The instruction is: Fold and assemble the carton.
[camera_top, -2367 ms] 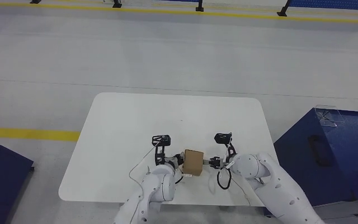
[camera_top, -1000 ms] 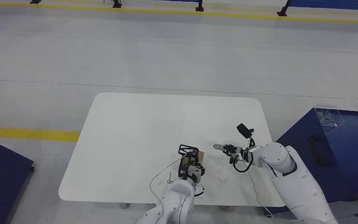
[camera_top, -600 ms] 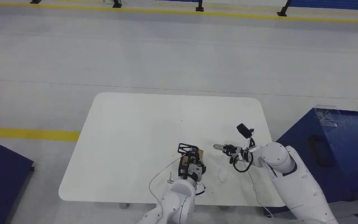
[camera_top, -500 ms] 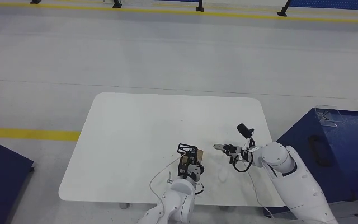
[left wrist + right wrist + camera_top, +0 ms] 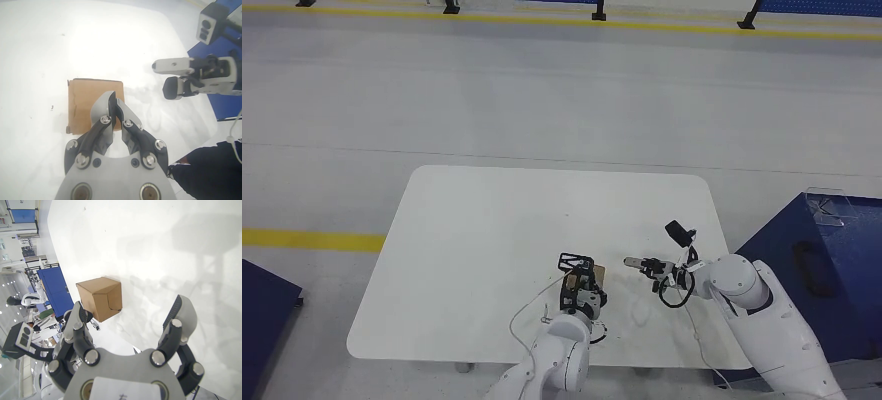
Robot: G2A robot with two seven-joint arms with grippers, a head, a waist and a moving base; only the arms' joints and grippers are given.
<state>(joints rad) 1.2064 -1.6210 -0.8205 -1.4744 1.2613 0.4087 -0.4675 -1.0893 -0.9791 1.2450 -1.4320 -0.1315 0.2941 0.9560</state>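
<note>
From above, the carton (image 5: pixel 593 273) stands near the front edge of my white table (image 5: pixel 472 230). My left gripper (image 5: pixel 578 287) is right at it, and my right gripper (image 5: pixel 632 264) is just beside it, not touching.

At my left wrist, the left gripper (image 5: pixel 114 99) has its tips pressed together over the carton's (image 5: pixel 83 102) plain brown top. I cannot tell whether they touch it. Beyond, the right gripper (image 5: pixel 160 78) hangs spread.

At my right wrist, my fingers (image 5: pixel 181 308) stand wide apart. The closed carton (image 5: pixel 102 294) sits ahead on the table, with one side flap seam gaping slightly and unmarked brown faces.
</note>
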